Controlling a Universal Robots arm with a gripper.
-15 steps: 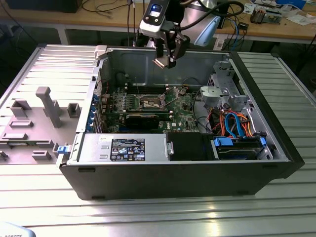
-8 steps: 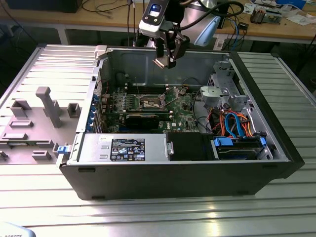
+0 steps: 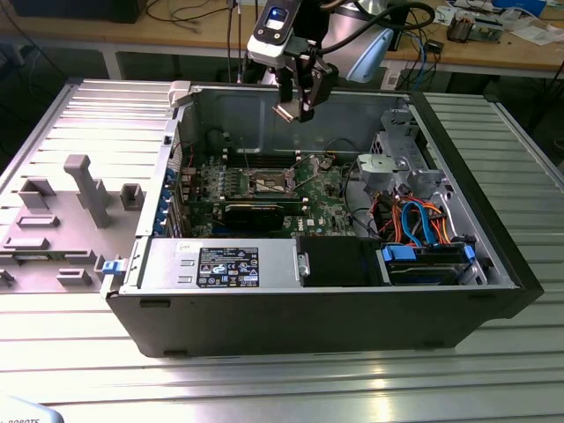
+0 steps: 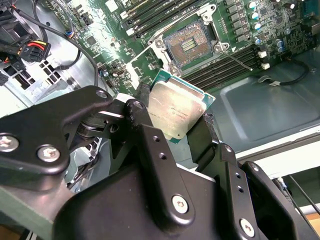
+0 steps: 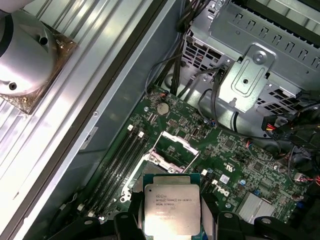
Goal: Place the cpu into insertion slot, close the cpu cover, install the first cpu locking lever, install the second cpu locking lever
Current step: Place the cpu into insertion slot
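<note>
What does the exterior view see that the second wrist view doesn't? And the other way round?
Exterior view's extras: the whole black computer case, the grey blocks at the exterior view's left, and the blue and orange cables.
Second wrist view's extras: the screws on the black fingers, and the tiny contacts inside the insertion slot.
Both share: the gripper holding the cpu above the green board, with the slot empty.
</note>
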